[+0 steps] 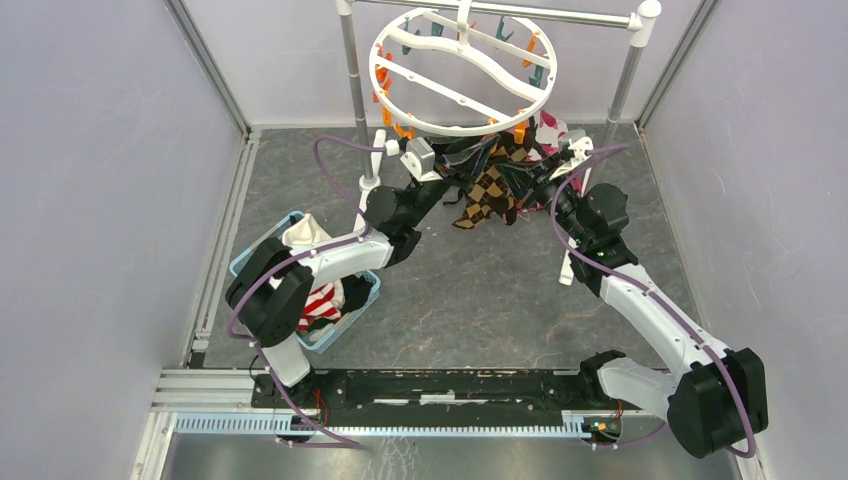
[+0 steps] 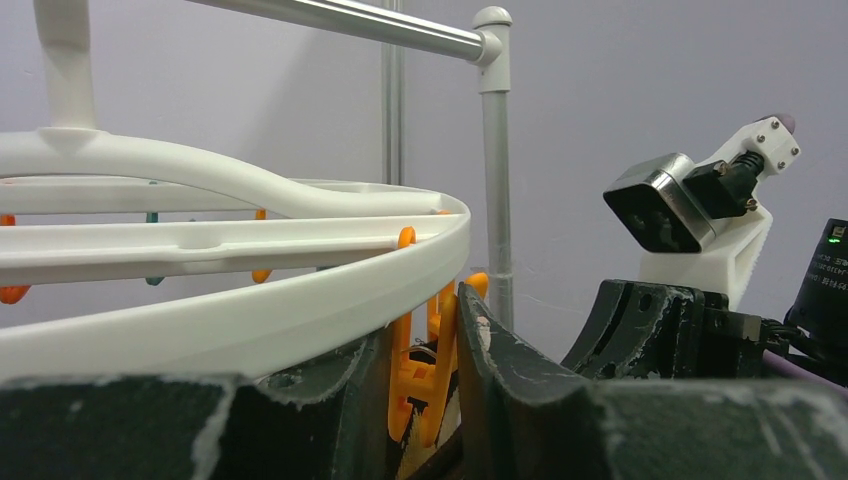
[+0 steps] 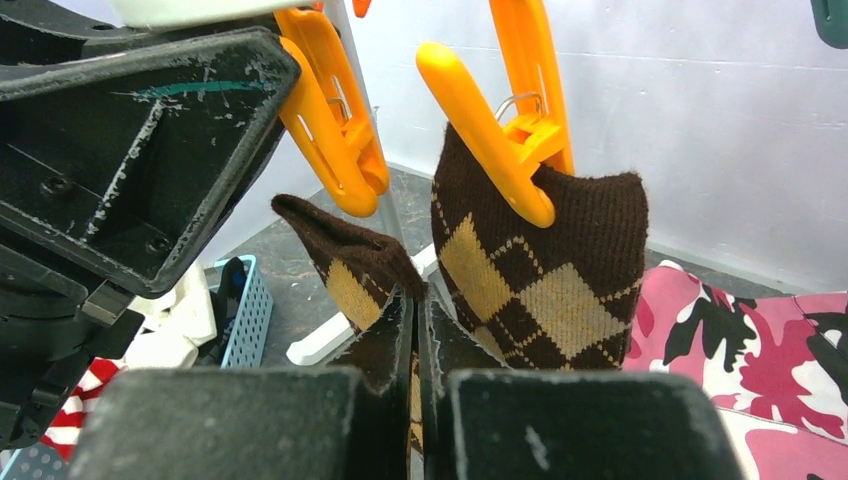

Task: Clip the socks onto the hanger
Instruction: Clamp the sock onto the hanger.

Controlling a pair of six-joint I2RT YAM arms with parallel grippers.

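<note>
The white round hanger (image 1: 462, 72) hangs from the rail, with orange and teal pins on its rim. My left gripper (image 2: 428, 372) is shut on an orange clothespin (image 2: 432, 370) under the hanger's rim (image 2: 300, 300). My right gripper (image 3: 417, 330) is shut on a brown argyle sock (image 3: 360, 270), holding its cuff just below that same orange clothespin (image 3: 335, 130). A second argyle sock (image 3: 545, 270) hangs clipped in an orange pin (image 3: 510, 120). From above, both grippers meet at the argyle socks (image 1: 492, 190) under the hanger's near rim.
A blue basket (image 1: 262, 250) at the left holds a red-and-white striped sock (image 1: 320, 305) and white cloth (image 1: 305, 235). A pink camouflage cloth (image 3: 760, 350) lies at the back right. The silver rail (image 1: 530, 12) stands on two poles (image 1: 350, 90).
</note>
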